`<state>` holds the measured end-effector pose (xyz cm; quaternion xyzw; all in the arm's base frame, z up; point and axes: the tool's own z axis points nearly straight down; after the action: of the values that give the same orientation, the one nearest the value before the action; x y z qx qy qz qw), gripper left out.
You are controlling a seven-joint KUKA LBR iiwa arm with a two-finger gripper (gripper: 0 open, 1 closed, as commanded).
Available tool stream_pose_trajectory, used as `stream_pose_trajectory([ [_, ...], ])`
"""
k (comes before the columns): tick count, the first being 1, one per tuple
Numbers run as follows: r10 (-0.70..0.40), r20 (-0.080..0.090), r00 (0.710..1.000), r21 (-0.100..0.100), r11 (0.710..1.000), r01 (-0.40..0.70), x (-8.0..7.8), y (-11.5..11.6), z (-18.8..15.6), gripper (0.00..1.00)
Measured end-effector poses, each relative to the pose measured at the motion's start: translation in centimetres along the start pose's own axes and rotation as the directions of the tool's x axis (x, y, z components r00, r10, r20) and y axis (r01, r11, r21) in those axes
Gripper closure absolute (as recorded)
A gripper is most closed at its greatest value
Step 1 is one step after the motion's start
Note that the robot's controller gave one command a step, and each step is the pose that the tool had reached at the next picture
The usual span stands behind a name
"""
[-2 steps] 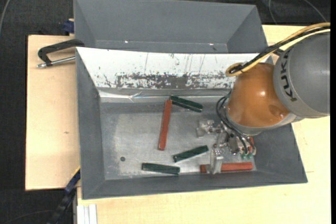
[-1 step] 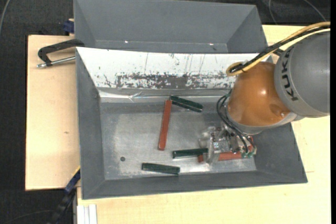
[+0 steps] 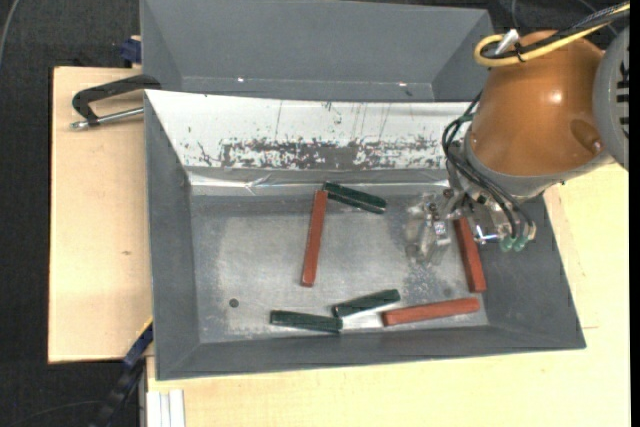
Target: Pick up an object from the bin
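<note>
My gripper point(image 3: 432, 233) hangs low in the right part of the bin, just under the orange cover, with its metal fingers pointing down near the floor. A red bar point(image 3: 471, 258) lies right beside it, running along the right wall, its upper end hidden under the wrist. Below the gripper, a second red bar lies flat along the front wall. Nothing shows between the fingers.
A long red bar point(image 3: 314, 237) lies near the bin's middle, with a dark green bar point(image 3: 355, 198) at its top end. Two more dark green bars point(image 3: 306, 321) point(image 3: 366, 302) lie by the front wall. The bin's left half has free floor.
</note>
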<state>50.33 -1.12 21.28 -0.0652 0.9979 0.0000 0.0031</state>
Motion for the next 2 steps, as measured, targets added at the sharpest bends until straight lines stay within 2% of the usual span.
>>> stream_pose_trajectory([
  [1,0.0,-0.001,1.0,0.0,1.0,0.0,0.0,0.0,0.0,0.0],
  [2,-0.087,-0.013,0.996,-0.003,0.996,0.087,0.8,-1.5,12.3,0.0],
])
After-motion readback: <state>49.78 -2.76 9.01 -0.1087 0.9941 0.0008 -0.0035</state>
